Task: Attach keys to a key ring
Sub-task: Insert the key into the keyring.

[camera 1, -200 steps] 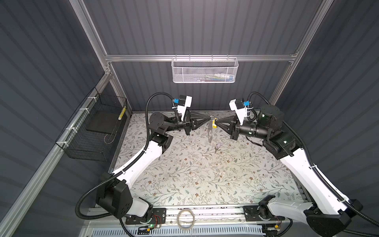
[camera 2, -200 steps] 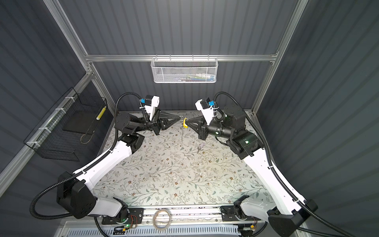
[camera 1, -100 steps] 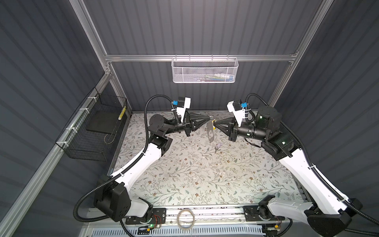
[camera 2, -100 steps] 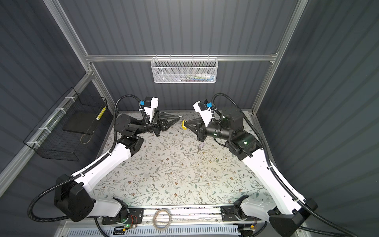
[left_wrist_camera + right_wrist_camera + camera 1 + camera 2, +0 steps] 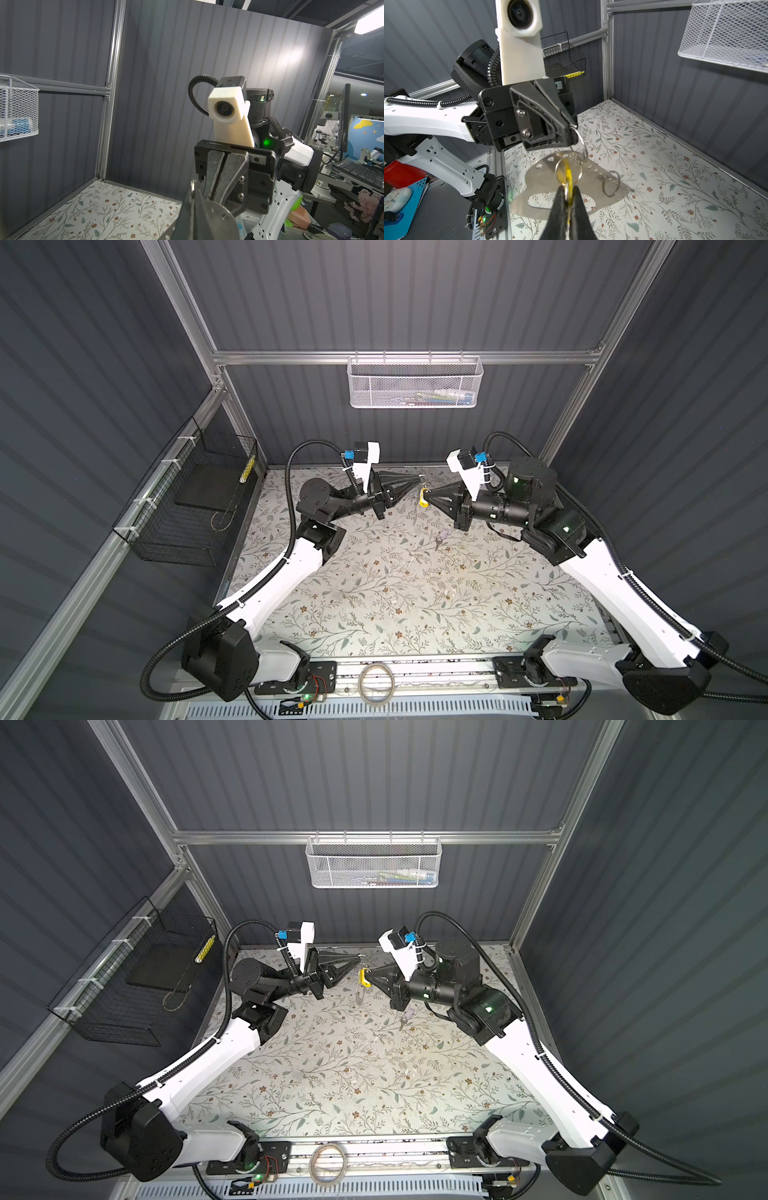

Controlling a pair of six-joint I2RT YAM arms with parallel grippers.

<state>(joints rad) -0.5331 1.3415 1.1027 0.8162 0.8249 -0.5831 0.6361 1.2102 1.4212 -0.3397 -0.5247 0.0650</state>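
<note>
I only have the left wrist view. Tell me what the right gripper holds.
Observer: The right gripper is shut on the yellow key, seen edge-on in the right wrist view.
Operator: Now report what hangs off my left gripper.
Observer: The key ring dangles from the shut left gripper, close behind the yellow key. Its oval opening faces the right wrist camera.
Operator: Find the other key.
Observer: The lilac key lies on the table, apart from both grippers, in both top views.
</note>
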